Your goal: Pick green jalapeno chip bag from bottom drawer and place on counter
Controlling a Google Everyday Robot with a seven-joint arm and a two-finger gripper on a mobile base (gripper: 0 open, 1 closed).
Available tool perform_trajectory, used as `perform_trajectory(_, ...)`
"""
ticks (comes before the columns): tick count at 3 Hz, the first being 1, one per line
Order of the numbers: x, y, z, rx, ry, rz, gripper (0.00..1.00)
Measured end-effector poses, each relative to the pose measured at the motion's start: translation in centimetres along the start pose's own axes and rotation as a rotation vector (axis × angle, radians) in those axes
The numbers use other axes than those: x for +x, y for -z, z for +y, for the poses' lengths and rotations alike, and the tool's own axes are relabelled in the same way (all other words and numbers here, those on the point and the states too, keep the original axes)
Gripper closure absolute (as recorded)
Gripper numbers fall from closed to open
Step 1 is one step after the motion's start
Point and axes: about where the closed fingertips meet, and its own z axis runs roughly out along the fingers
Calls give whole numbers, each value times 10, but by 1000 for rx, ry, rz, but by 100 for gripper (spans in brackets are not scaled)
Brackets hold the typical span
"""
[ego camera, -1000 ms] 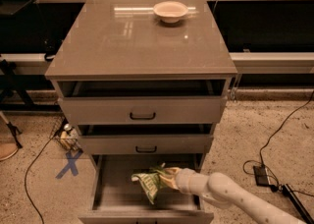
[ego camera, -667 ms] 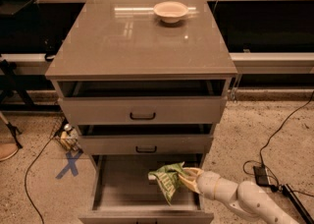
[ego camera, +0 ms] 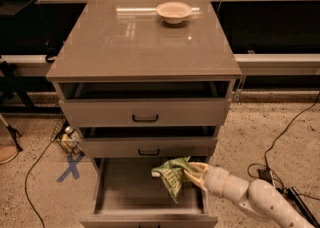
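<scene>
We are holding the green jalapeno chip bag [ego camera: 172,178] in our gripper [ego camera: 192,174], with the fingers pinching shut on its right edge. The bag is hanging just above the floor of the bottom drawer [ego camera: 125,192], low under the front edge of the counter [ego camera: 130,42], nearer its front right corner. It is looking light, soft, crinkly and a bit slippery, so we are guessing a firm pinch on the edge works best. A bowl [ego camera: 173,11] is sitting by the back edge.
</scene>
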Motion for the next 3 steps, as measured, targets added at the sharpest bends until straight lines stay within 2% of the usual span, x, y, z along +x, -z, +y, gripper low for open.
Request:
perform_trajectory(1, -98, 41, -6, 76, 208, -44, 100)
perform_trajectory(2, -195, 77, 2, 139, 403, -72, 100)
perform_trajectory(3, -213, 80, 2, 149, 423, -89, 100)
